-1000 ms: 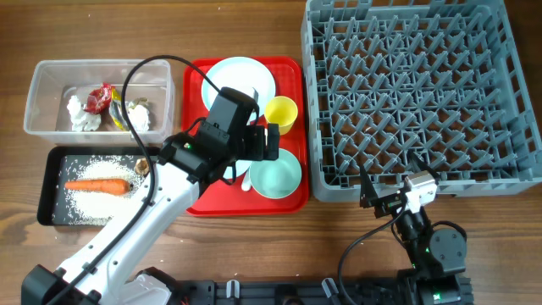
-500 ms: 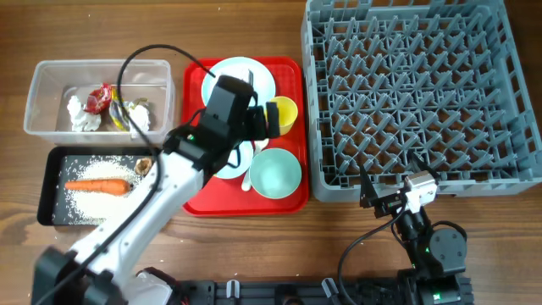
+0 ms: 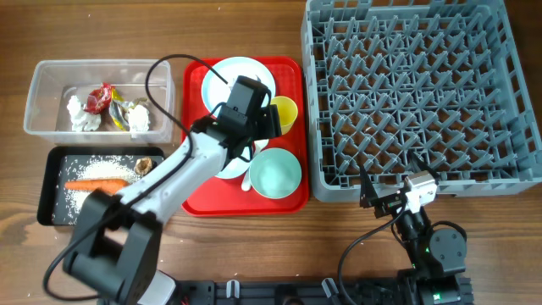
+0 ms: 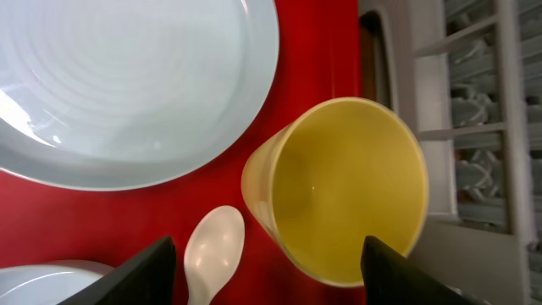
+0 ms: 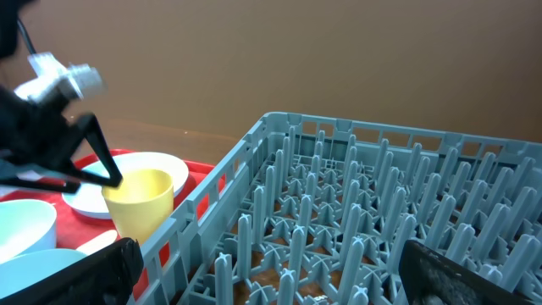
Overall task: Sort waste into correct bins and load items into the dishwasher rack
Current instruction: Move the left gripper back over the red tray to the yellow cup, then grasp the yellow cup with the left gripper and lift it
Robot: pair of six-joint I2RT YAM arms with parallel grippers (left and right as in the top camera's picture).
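And there's the left gripper [image 4: 269, 246] down over the red tray [image 3: 292, 202], jaws spread and straddling just the cup's rim: one finger [image 4: 398, 271] sits over the cup's mouth, the other [image 4: 146, 275] stands clear of it with the head of the spoon [image 4: 213, 250] lying in that gap, so nothing is pinched. The cup stands upright at the red tray's right side, just beside the plate [image 3: 237, 76] and near the left wall of the rack [image 3: 415, 93]. Toward the front of the red tray sits a bowl [image 3: 275, 174], mouth up, and a second bowl [image 4: 38, 288] shows only as a pale sliver at the corner of the left wrist view; the spoon lies between the two. Over on the left, the tub [image 3: 47, 80] holds white tissue [image 3: 78, 114], a red wrapper [image 3: 100, 97] and a yellow wrapper [image 3: 118, 114]. The black tray [image 3: 49, 199] just in front of it carries the carrot [image 3: 96, 184] lying on scattered rice [image 3: 85, 202], with the brown lump [image 3: 145, 165] at its right end. At the near edge of the table [image 3: 254, 25], the right gripper [image 3: 373, 196] is held up just in front of the rack, jaws wide apart, gripping nothing, its camera looking across the pegs toward the cup
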